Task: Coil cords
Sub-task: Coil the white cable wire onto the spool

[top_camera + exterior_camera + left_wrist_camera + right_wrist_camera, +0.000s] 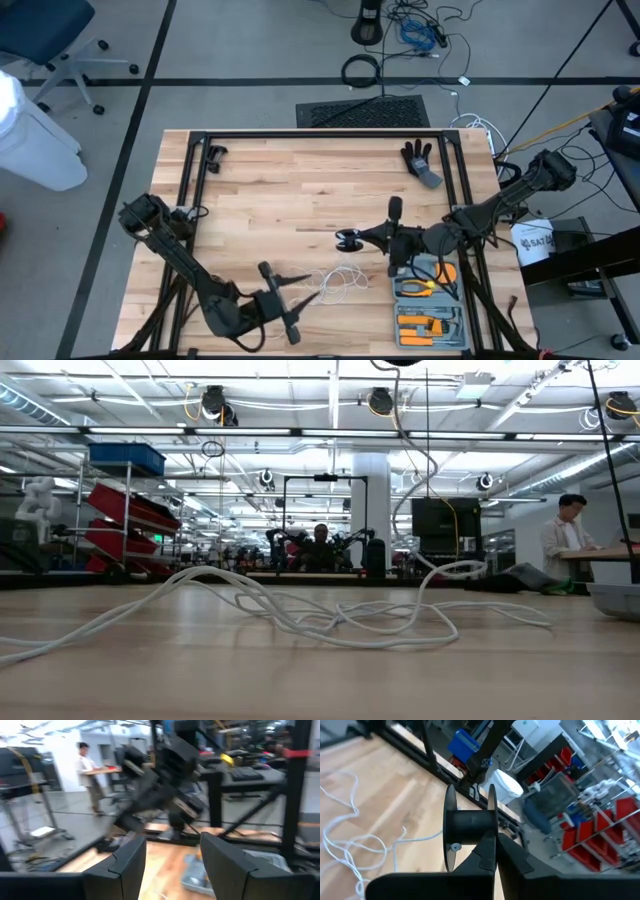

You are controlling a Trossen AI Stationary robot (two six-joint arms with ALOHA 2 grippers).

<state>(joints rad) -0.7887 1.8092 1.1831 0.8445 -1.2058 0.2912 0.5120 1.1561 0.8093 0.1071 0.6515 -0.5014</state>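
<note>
The small black reel is at the table's middle, in my right gripper, which is shut on it. In the right wrist view the reel shows two round flanges and a dark hub. The thin white cord lies in loose loops on the wood, on the near side of the reel. It also shows in the low view and the right wrist view. My left gripper is open near the table's front edge, at the loops' left side, with nothing between its fingers. My right gripper pinches the rim of one reel flange between its two fingers. The fingers come level from the table's right side. The reel's axis lies tilted, across the fingers. The reel seems to be clear of the wood.
A grey tray of orange-handled tools sits at the near right, under my right arm. A black glove lies at the far right and a small black clip at the far left. Black frame rails run along the table's edges.
</note>
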